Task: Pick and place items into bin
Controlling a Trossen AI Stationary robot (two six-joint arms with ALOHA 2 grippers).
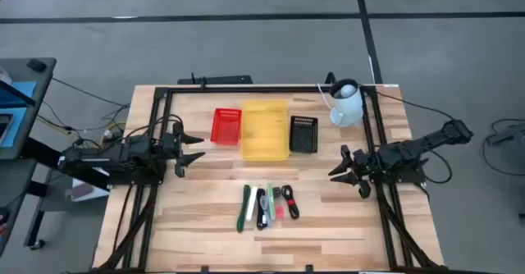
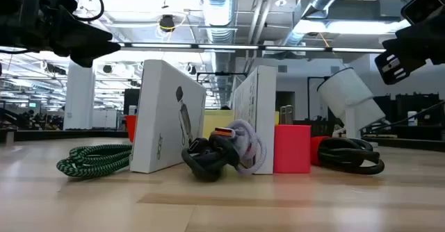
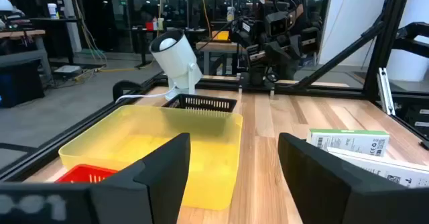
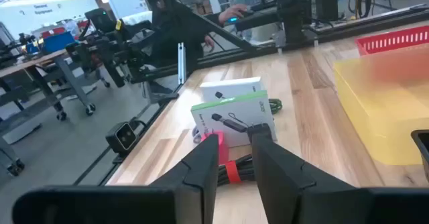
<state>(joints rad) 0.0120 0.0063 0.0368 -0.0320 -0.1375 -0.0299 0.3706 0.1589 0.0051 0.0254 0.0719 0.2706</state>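
On the bench point(image 1: 205, 225), the items point(image 1: 267, 206) lie in a tidy row near its front edge, just below the yellow bin point(image 1: 264, 130), probably laid out for easy reach from either side. The left claw point(image 1: 193, 148) hovers spread beside the red basket point(image 1: 226, 125); the right claw point(image 1: 343, 165) hangs nearly pressed together, holding nothing. The finer printing on the white boxes point(image 3: 348, 143) is too small to read.
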